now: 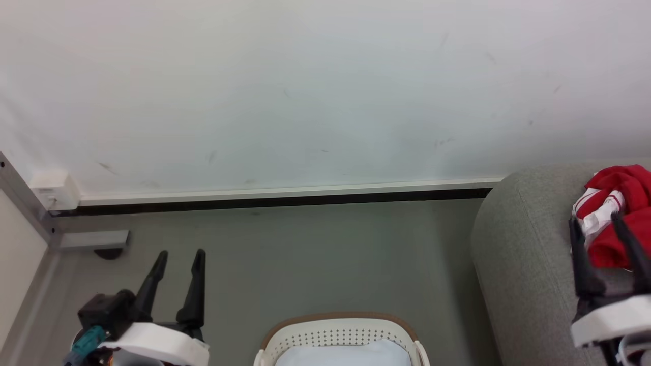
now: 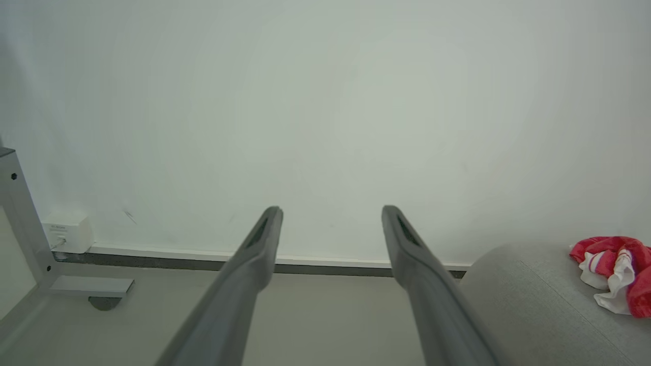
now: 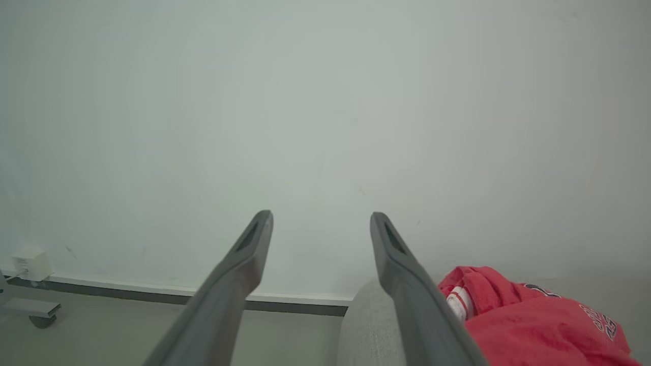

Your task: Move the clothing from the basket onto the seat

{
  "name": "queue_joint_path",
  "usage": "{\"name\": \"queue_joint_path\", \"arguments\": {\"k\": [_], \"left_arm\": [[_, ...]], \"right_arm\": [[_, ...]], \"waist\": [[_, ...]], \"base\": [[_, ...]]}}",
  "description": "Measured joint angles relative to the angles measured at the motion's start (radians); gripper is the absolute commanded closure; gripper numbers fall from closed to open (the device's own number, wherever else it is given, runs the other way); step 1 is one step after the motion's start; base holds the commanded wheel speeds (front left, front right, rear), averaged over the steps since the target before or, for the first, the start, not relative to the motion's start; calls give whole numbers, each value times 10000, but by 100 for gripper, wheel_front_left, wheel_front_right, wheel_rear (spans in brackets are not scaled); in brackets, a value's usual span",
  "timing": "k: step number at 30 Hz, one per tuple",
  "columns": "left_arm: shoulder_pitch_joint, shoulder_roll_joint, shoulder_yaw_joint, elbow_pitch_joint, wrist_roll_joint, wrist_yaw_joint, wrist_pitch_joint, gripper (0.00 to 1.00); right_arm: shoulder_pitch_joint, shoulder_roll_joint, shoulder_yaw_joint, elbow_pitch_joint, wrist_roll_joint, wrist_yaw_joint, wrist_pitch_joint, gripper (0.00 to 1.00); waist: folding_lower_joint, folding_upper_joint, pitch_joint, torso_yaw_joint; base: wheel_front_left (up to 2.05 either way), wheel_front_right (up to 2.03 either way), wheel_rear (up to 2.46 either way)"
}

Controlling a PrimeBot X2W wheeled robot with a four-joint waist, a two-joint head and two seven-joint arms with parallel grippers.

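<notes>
Left gripper [image 1: 181, 252], right gripper [image 1: 595, 218] gape; one clothing heap [image 1: 623, 185]; one basket [image 1: 341, 317].

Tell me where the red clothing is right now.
In the head view, the clothing lies bunched on the grey seat at the far right, beside the open right tool.

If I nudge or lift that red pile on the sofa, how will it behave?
The red clothing lies crumpled in soft folds, so it will probably flop and drape. It looks like thin fabric, likely light to lift. On the grey upholstered seat a push would likely bunch it, not slide it.
</notes>
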Motion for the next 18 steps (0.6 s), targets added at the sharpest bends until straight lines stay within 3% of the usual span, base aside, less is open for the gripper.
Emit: {"name": "queue_joint_path", "arguments": {"k": [7,18], "left_arm": [[373,-568,629,291,928,-247,-2,0],[697,-1118,1315,374,1745,-629,0,0]], "right_arm": [[1009,1099,90,821,-188,0,-1396,0],[1059,1883,564,853,-477,0,-1461,0]], "waist": [[1,0,16,15],[2,0,109,-165]], "base": [[0,0,0],[0,0,0]]}}
